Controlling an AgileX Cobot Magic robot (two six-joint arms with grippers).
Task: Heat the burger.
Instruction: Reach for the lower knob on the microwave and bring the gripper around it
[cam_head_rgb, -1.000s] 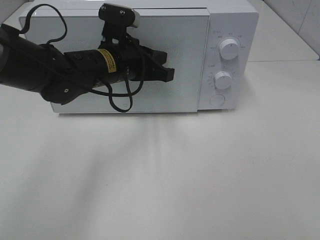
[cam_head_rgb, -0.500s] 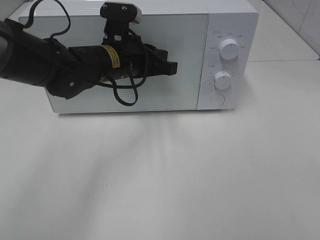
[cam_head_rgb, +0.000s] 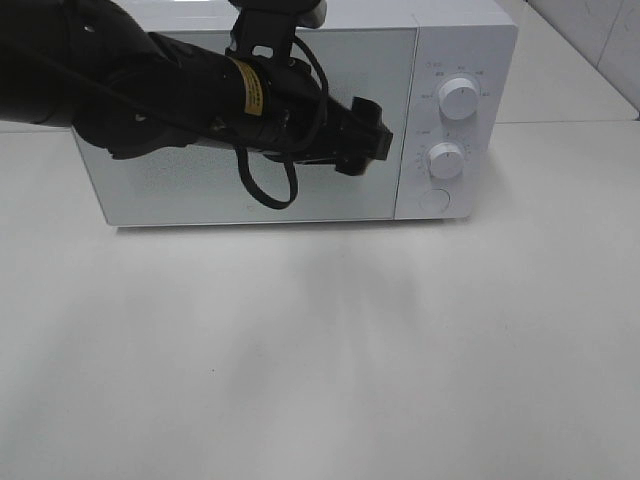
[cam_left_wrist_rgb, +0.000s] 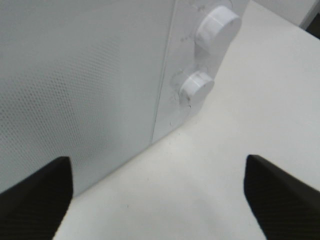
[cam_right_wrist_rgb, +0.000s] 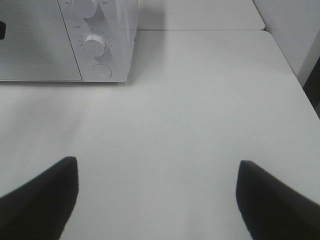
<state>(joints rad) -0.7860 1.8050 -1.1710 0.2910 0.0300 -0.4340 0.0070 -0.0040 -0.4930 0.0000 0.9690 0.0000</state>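
Note:
The burger is out of view. The white microwave (cam_head_rgb: 330, 195) stands at the back of the table with its door shut. My left gripper (cam_head_rgb: 372, 140) hovers in front of the door's right part, near the control panel, pointing right. In the left wrist view the left gripper (cam_left_wrist_rgb: 157, 200) has its fingers (cam_left_wrist_rgb: 35, 195) spread wide and holds nothing, and it faces the upper knob (cam_left_wrist_rgb: 217, 27) and lower knob (cam_left_wrist_rgb: 196, 86). My right gripper (cam_right_wrist_rgb: 157, 200) is open and empty over bare table, to the right of the microwave (cam_right_wrist_rgb: 65, 55).
The control panel carries an upper knob (cam_head_rgb: 458, 97), a lower knob (cam_head_rgb: 446, 159) and a round button (cam_head_rgb: 434, 199). The white tabletop (cam_head_rgb: 320, 350) spreads in front of the microwave. A second table edge (cam_right_wrist_rgb: 200, 29) runs behind it.
My left arm has swung right along the microwave's door toward the control panel. The door went from slightly ajar to flush, and the left jaws have opened.

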